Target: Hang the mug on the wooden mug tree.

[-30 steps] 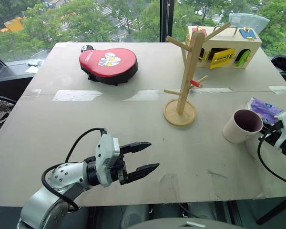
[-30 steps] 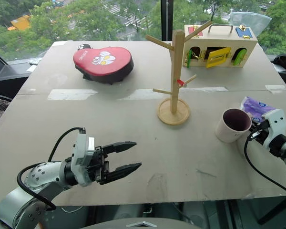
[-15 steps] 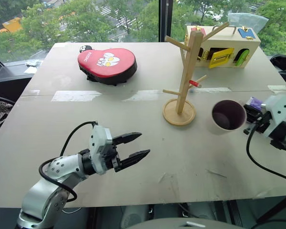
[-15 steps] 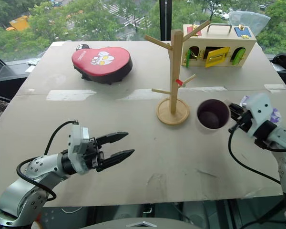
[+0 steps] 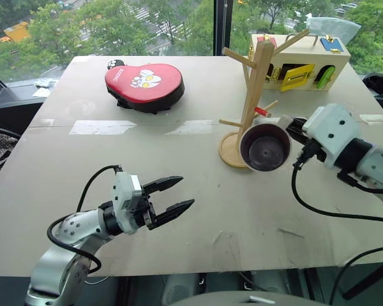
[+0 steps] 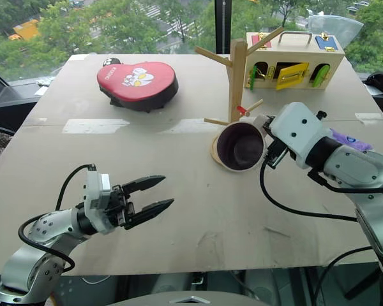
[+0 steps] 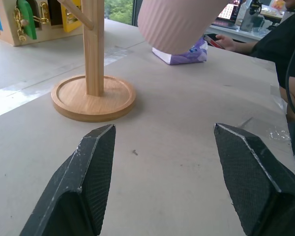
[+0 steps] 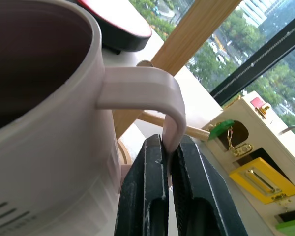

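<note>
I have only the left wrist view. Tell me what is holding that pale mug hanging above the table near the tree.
Observer: The right gripper is shut on the mug's handle, carrying the mug clear of the table.
Operator: Give me the way its mouth faces.
Observer: It is tipped on its side, dark inside turned toward the head camera, in front of the wooden mug tree near its base.
Operator: Report whether the handle is on a peg.
Observer: Not yet; the handle sits beside the post, off the red-marked peg.
Operator: Say what lies behind my gripper's side.
Observer: A red pad at the table's far left.
</note>
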Robot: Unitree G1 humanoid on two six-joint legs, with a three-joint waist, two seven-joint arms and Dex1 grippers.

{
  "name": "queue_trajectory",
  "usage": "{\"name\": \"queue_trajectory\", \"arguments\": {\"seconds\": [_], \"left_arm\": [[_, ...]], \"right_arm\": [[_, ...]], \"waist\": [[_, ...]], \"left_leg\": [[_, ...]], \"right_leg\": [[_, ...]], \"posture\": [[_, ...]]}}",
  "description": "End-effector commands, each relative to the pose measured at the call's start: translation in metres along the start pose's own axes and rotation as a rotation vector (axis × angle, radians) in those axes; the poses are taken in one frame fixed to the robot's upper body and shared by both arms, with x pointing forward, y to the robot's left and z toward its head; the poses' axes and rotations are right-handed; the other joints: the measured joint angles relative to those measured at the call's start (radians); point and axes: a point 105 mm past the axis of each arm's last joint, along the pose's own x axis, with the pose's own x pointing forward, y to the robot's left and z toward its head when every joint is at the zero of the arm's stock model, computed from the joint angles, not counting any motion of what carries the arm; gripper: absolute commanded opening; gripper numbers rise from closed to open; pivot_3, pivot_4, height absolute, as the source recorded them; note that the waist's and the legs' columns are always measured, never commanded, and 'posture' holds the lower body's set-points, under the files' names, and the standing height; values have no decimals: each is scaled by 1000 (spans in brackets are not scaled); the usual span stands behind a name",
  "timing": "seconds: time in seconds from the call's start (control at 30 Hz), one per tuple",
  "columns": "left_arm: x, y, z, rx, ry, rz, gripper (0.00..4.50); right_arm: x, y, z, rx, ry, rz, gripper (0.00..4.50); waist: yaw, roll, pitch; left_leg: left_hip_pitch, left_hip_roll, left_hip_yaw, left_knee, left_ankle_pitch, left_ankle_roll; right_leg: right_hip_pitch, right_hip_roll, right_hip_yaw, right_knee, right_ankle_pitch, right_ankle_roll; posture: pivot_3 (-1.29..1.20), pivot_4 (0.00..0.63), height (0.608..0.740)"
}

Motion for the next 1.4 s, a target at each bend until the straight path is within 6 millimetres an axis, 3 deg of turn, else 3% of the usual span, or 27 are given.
{"name": "queue_trajectory", "arguments": {"seconds": [0.03,0.2,0.4,0.67,0.77,0.93,1.13,1.27,1.4], "left_arm": [[1,-3,4,21,-21,-2,3241],[1,-2,3,22,-37,41,3241],[-6,-6,15,62,-232,106,3241],[-20,-16,33,70,-364,86,3241],[-19,-19,43,65,-380,75,3241],[-14,-17,52,46,-372,68,3241],[2,-16,57,7,-338,51,3241],[4,-18,55,-6,-288,73,3241],[-6,-18,37,-10,-180,119,3241]], "right_arm": [[3,-12,16,-50,-24,-43,79],[14,-15,23,-46,-26,-30,79],[38,-22,26,-45,13,-45,79],[69,-21,-6,-87,142,-11,79],[67,-19,-11,15,135,23,865],[39,-37,-21,72,126,-30,3300],[-12,-37,-44,228,81,28,3300],[-40,-26,-81,309,120,19,3300],[-67,-5,-123,400,173,-8,3300]], "waist": [[0,0,0],[-1,0,0],[-2,-1,1],[-7,-1,1],[-7,-2,0],[3,-2,0],[2,-3,1],[0,-3,1],[0,-2,1]], "left_leg": [[0,0,0,0,0,0],[0,0,0,0,0,0],[0,0,0,0,0,0],[0,0,0,0,0,0],[0,0,-1,0,0,0],[0,-1,-1,0,0,0],[-1,-1,-2,0,0,1],[0,-1,-2,0,0,1],[2,0,-1,0,0,1]], "right_leg": [[0,0,0,0,0,0],[0,0,-1,0,0,0],[0,0,-1,0,2,3],[-1,-1,-1,0,0,0],[-1,0,-1,0,0,0],[0,0,-2,0,2,3],[3,0,-3,-1,2,3],[3,1,-2,-1,2,4],[2,4,-2,0,2,3]], "posture": [[0,150,733],[0,150,733],[0,150,733],[0,150,733],[0,150,733],[0,150,733],[0,150,733],[0,150,733],[0,150,733]]}}
